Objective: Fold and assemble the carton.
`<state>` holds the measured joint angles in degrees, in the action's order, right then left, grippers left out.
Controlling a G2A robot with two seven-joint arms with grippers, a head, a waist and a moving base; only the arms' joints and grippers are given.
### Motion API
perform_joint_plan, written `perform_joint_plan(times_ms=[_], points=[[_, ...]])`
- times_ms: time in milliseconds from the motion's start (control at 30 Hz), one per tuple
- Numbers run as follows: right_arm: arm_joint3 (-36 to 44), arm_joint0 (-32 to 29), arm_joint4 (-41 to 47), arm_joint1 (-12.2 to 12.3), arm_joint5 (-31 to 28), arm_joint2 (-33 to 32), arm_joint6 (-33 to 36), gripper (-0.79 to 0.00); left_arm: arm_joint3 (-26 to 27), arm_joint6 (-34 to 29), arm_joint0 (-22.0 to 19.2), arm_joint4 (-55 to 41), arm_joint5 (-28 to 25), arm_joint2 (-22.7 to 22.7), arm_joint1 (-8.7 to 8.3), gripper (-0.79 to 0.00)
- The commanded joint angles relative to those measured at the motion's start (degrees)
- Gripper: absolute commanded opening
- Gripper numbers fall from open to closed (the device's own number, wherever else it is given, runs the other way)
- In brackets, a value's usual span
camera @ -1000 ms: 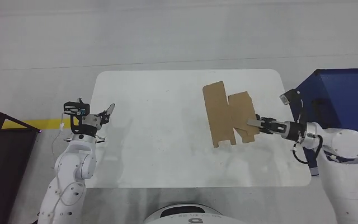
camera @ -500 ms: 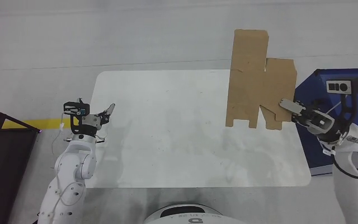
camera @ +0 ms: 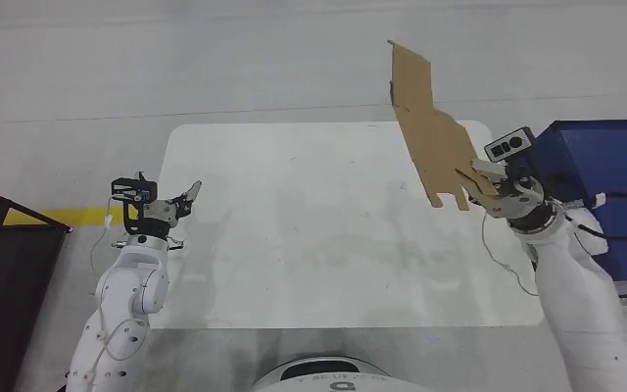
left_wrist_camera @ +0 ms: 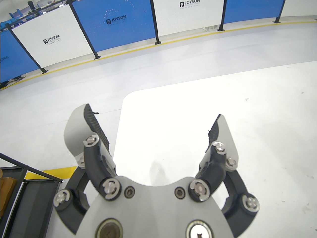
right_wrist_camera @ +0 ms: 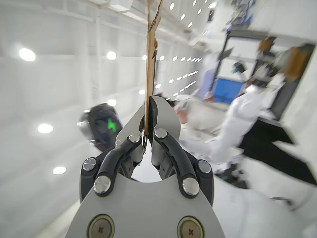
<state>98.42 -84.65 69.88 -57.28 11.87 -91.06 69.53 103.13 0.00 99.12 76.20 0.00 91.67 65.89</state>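
I get bright, even light from ceiling lamps (right_wrist_camera: 27, 54); the counter (left_wrist_camera: 247, 105) glares white, a faint shadow beneath the left fingers (left_wrist_camera: 79, 130).

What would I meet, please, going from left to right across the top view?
black rack → left gripper, open → carton, held aloft → right gripper, shut on the carton's edge → blue bin

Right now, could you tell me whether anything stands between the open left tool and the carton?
Nothing visible does. Only table surface lies between the left tool and the flat carton, which the right tool holds raised over the table's far right corner.
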Motion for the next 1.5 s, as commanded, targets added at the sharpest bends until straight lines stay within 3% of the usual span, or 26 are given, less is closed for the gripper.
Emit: perform_joint_plan(times_ms=[0, 133, 333, 500, 667, 767, 933, 1033, 1200, 1467], points=[[-2.86, 4.19, 4.34, -0.53, 10.85, 6.71, 0.03, -0.785, 0.00, 0.00, 0.00, 0.00, 0.00, 0.00, 0.00, 0.000], [-5.55, 7.85, 15.33, -1.63, 25.02, 14.42, -2.14, -0.785, 0.00, 0.00, 0.00, 0.00, 0.00, 0.00, 0.00, 0.000], [-5.26, 8.76, 40.19, -3.05, 37.51, 20.98, -15.06, -0.785, 0.00, 0.00, 0.00, 0.00, 0.00, 0.00, 0.00, 0.000], [-3.53, 8.57, 51.30, -3.76, 37.76, 22.85, -22.77, -0.785, 0.00, 0.00, 0.00, 0.00, 0.00, 0.00, 0.00, 0.000], [-1.57, 9.04, 51.50, -4.20, 33.54, 22.03, -25.63, -0.785, 0.00, 0.00, 0.00, 0.00, 0.00, 0.00, 0.00, 0.000], [0.17, 10.44, 38.77, -4.13, 27.87, 19.43, -22.23, -0.785, 0.00, 0.00, 0.00, 0.00, 0.00, 0.00, 0.00, 0.000], [3.41, 10.77, 3.57, -3.12, 8.46, 15.35, -7.47, -0.785, 0.00, 0.00, 0.00, 0.00, 0.00, 0.00, 0.00, 0.000], [4.19, 10.66, -8.97, -2.60, -1.84, 12.96, -3.13, -0.785, 0.00, 0.00, 0.00, 0.00, 0.00, 0.00, 0.00, 0.000], [6.43, 10.05, -27.14, -1.93, -17.52, 8.24, -5.11, -0.785, 0.00, 0.00, 0.00, 0.00, 0.00, 0.00, 0.00, 0.000], [9.69, 8.05, -55.67, -1.62, -37.15, 3.85, -17.42, -0.785, 0.00, 0.00, 0.00, 0.00, 0.00, 0.00, 0.00, 0.000]])
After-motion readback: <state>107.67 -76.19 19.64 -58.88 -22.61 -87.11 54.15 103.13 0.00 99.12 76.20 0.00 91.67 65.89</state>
